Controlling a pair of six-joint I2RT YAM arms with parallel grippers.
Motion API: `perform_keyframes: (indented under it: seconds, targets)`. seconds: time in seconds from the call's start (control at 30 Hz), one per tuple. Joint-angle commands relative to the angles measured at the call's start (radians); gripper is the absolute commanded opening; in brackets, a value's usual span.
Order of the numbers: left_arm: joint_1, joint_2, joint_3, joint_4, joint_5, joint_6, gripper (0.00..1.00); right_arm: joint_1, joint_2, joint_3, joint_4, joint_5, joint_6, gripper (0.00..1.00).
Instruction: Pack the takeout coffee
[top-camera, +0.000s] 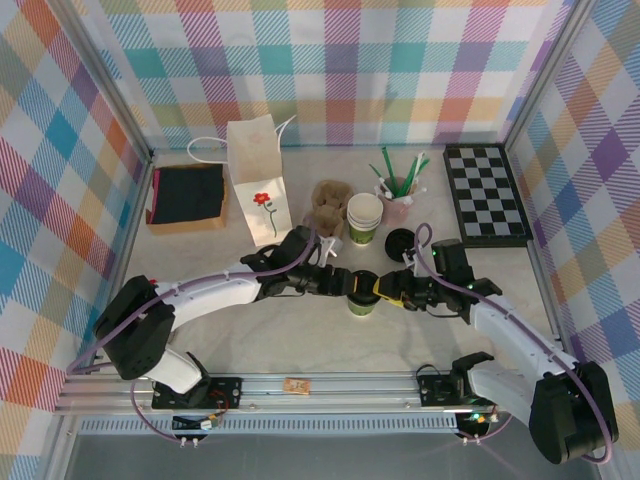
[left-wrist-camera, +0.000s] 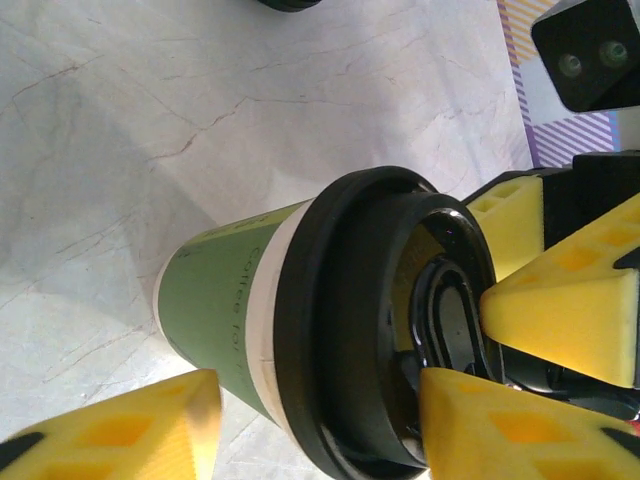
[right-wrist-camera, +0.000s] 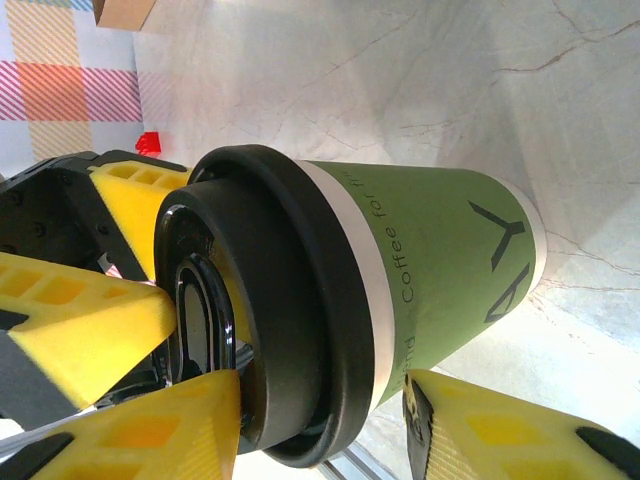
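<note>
Yellow fingers of the left jaws sit closest, parted about halfway, with the coffee just past them. The right jaws look much the same, their fingers apart, one by the black lid and one by the green body. From above, both sets meet tip to tip over the coffee, which is on the tabletop directly under them. I cannot tell whether either has a real grip. Beyond the jaws stand a cup stack and a bag.
</note>
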Motion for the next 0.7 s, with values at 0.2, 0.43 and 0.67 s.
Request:
perform_keyframes:
  seconds: [0.2,0.43,0.67]
  targets:
    - [-0.01,0.032,-0.041,0.001,-0.014,0.01,0.42,0.008,0.014,0.015,0.005,0.019,-0.014,0.46]
    - [-0.01,0.041,-0.076,0.008,-0.009,0.014,0.41,0.006,0.017,0.025,-0.008,0.029,-0.017,0.46]
    - [-0.01,0.062,-0.112,0.039,-0.002,0.009,0.38,0.008,0.016,0.025,-0.023,0.044,-0.017,0.46]
